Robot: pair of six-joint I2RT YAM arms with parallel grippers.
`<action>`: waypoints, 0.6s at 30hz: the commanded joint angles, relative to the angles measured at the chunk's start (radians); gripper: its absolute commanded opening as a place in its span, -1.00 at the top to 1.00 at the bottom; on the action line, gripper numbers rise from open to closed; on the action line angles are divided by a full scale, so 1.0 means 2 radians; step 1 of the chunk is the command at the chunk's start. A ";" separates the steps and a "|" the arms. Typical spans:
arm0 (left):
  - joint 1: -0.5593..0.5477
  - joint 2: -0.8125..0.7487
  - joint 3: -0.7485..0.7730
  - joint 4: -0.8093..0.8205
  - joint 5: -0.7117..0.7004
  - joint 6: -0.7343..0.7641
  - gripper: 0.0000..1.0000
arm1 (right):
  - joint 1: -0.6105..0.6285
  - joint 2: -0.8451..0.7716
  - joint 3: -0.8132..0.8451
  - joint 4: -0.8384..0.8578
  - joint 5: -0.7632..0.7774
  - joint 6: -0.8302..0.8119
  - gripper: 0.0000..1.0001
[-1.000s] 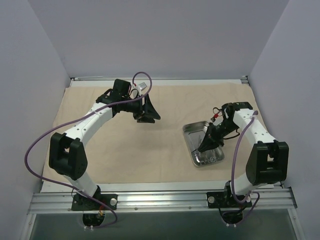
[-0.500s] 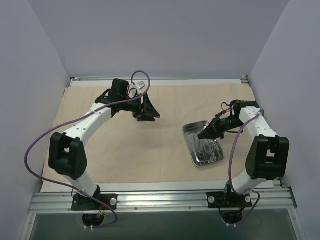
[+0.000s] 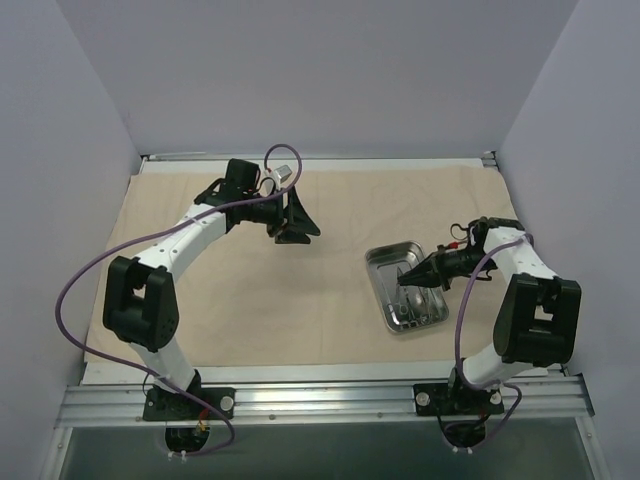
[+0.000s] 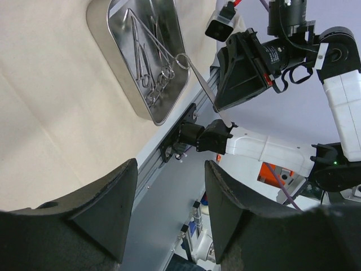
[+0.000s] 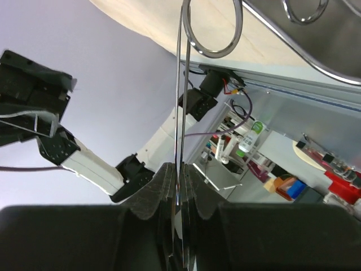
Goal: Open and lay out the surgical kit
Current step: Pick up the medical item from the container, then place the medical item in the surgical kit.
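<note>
White table [image 3: 330, 371], beige wrapping cloth [image 3: 250, 300] spread flat across it

The table [image 3: 330, 372] is enclosed on three sides by plain, pale grey-lilac walls [image 3: 320, 70], and the space is evenly lit. A metal rail [image 3: 320, 402] is fixed along its near edge. Beyond it, cluttered shelves [image 5: 225, 148] with bottles [image 5: 252, 137] are seen, blurred.
</note>
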 commanded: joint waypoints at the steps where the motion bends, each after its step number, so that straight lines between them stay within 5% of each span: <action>1: 0.004 0.008 0.021 0.025 0.017 -0.003 -0.19 | 0.014 -0.003 0.030 -0.078 0.004 -0.039 0.92; 4: 0.004 0.017 0.023 0.042 0.025 -0.017 -0.19 | 0.002 -0.005 -0.001 -0.043 -0.027 -0.021 0.92; 7: 0.004 0.021 0.032 0.033 0.025 -0.014 -0.20 | 0.011 0.030 0.090 -0.074 0.019 -0.033 0.79; 10: 0.004 0.025 0.028 0.045 0.029 -0.021 -0.21 | -0.002 0.026 0.046 -0.079 -0.055 -0.032 0.78; 14: 0.005 0.027 0.031 0.031 0.027 -0.010 -0.21 | -0.030 0.087 0.184 -0.121 0.012 -0.073 0.81; 18: 0.003 0.031 0.025 0.056 0.032 -0.028 -0.22 | 0.002 0.073 0.130 -0.118 0.032 -0.088 0.88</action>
